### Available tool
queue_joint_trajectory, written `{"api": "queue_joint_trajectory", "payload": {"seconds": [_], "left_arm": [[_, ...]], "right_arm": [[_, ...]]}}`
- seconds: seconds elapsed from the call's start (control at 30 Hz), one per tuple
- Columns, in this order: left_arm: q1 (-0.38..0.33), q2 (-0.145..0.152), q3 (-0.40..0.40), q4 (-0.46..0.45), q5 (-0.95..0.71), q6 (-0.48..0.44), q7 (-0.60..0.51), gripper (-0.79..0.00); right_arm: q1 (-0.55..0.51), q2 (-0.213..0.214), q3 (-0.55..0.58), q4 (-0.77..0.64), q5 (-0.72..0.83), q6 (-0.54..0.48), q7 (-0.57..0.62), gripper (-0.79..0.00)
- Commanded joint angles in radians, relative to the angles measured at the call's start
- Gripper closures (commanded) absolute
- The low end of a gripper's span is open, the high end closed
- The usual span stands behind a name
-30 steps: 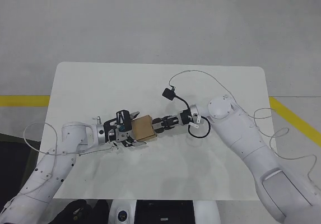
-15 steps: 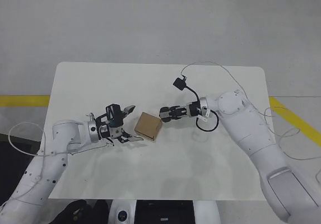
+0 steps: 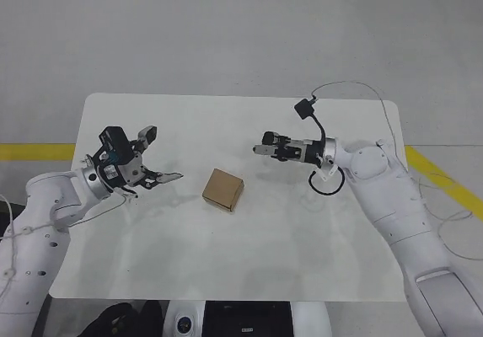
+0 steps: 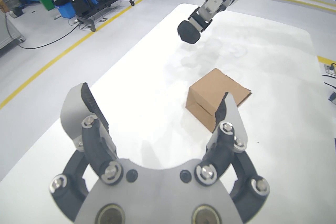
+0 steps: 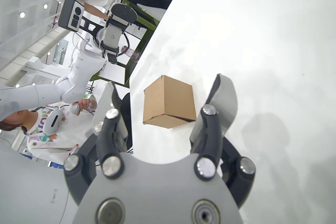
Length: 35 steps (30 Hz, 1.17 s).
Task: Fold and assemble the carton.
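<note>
A closed brown carton (image 3: 223, 189) sits alone near the middle of the white table (image 3: 308, 253). My left gripper (image 3: 163, 155) hovers to its left, well apart from it, fingers spread open and holding nothing. In the left wrist view the open left gripper (image 4: 156, 93) faces the carton (image 4: 210, 88), and the right gripper (image 4: 187, 32) hangs beyond it above the table. My right gripper (image 3: 260, 149) is off the carton's far right corner, clear of it. The right wrist view has the open right gripper (image 5: 166, 82) framing the carton (image 5: 168, 101) from a distance.
Bare table surface (image 3: 224, 253) surrounds the carton on all sides. A thin cable (image 3: 342, 84) loops off the right arm over the table's far right corner. A yellow floor line (image 3: 22, 152) runs past the table's left edge.
Both grippers have let go of the carton and pulled away, the left one leftward, the right one rightward and toward the far side. The carton stays where it was set.
</note>
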Motion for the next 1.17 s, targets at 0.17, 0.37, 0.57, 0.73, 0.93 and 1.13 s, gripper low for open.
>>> {"api": "queue_joint_trajectory", "payload": {"seconds": [0.17, 0.37, 0.57, 0.73, 0.93, 1.13], "left_arm": [[-0.068, -0.001, 0.001, 0.081, 0.022, 0.017, 0.011, -0.785], [-0.122, -0.001, -0.001, 0.151, 0.049, 0.021, 0.040, -0.785], [-0.146, 0.001, -0.003, 0.185, 0.057, 0.002, 0.054, -0.784], [-0.147, 0.001, -0.003, 0.188, 0.055, 0.000, 0.053, -0.784], [-0.147, 0.001, -0.003, 0.187, 0.055, 0.000, 0.053, -0.784], [-0.147, 0.001, -0.003, 0.187, 0.055, 0.000, 0.053, -0.785]], "right_arm": [[0.007, 0.016, 0.055, 0.012, -0.184, -0.084, -0.189, -0.785], [0.012, 0.033, 0.115, -0.029, -0.413, -0.106, -0.370, -0.785], [0.012, 0.044, 0.150, -0.059, -0.551, -0.092, -0.465, -0.785], [0.013, 0.045, 0.151, -0.060, -0.555, -0.090, -0.466, -0.785], [0.013, 0.045, 0.151, -0.060, -0.555, -0.090, -0.466, -0.785], [0.013, 0.045, 0.151, -0.060, -0.555, -0.090, -0.466, -0.785]]}}
